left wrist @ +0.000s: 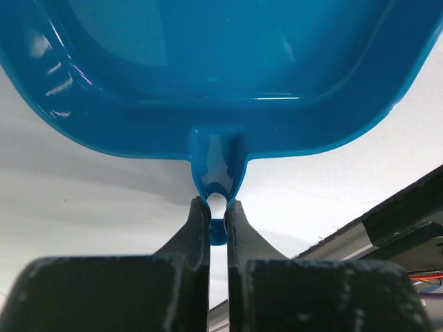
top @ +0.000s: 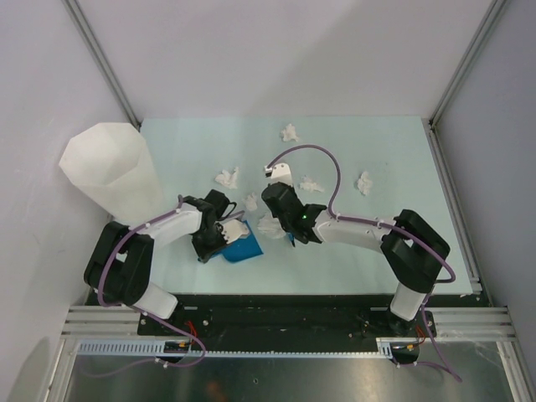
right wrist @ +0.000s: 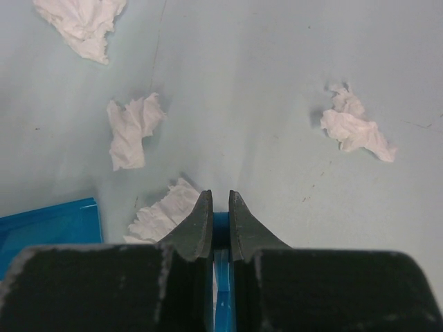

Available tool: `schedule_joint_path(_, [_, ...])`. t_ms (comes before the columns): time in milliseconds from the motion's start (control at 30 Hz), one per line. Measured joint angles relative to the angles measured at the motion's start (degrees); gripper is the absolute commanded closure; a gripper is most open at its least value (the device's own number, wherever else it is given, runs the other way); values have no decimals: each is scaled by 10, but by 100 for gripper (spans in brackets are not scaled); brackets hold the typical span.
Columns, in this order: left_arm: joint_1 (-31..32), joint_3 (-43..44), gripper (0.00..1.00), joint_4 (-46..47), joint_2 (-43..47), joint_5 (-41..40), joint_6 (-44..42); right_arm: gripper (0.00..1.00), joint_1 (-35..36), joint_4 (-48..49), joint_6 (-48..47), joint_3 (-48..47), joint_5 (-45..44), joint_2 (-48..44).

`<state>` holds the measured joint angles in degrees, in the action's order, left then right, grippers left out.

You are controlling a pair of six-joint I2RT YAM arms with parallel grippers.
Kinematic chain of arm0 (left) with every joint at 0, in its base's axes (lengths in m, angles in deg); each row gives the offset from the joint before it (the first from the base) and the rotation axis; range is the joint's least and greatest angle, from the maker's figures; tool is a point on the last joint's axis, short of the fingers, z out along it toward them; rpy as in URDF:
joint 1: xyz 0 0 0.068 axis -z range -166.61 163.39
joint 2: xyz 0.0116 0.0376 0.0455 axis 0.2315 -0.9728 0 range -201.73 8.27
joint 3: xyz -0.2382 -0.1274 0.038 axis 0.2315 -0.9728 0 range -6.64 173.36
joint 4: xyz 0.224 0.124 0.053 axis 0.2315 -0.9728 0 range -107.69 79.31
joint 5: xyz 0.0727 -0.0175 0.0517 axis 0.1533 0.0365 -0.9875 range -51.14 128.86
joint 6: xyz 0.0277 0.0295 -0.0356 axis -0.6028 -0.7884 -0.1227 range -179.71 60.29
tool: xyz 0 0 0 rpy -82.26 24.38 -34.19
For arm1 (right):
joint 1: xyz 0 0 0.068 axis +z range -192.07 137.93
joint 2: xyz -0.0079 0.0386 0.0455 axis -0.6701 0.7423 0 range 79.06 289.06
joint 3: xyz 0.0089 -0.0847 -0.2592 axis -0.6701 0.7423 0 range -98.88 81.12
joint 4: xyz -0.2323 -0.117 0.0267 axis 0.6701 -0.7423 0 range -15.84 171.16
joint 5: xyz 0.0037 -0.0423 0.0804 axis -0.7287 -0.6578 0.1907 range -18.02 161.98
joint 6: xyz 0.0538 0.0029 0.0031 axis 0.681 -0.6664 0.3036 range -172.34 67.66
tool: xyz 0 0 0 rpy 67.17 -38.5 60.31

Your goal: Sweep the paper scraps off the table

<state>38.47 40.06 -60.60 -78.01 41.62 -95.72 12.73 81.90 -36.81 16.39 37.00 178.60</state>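
Note:
Several white paper scraps lie on the mint-green table (top: 377, 251): one at the back (top: 289, 131), others at mid-table (top: 228, 177) (top: 311, 184) (top: 364, 182) (top: 251, 201). One scrap (top: 270, 224) lies between the two grippers. My left gripper (top: 216, 237) is shut on the handle (left wrist: 217, 181) of a blue dustpan (left wrist: 221, 69), which also shows in the top view (top: 243, 248). My right gripper (top: 291, 233) is shut on a narrow blue handle (right wrist: 221, 232); the rest of that tool is hidden. In the right wrist view, a scrap (right wrist: 163, 213) lies just left of my fingers, with others farther off (right wrist: 131, 131) (right wrist: 356, 128).
A tall white faceted bin (top: 109, 172) stands at the table's left edge, close behind my left arm. Grey walls and metal rails (top: 452, 193) border the table. A corner of the dustpan (right wrist: 48, 232) shows at the lower left of the right wrist view.

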Motion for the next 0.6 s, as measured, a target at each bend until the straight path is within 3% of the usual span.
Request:
schedule_joint_path(400, [6, 24, 100, -6, -28, 10, 1, 100, 52, 74, -40, 3, 77, 3])
schedule_joint_path(600, [6, 28, 100, -6, -30, 23, 2, 100, 93, 111, -58, 52, 152, -59])
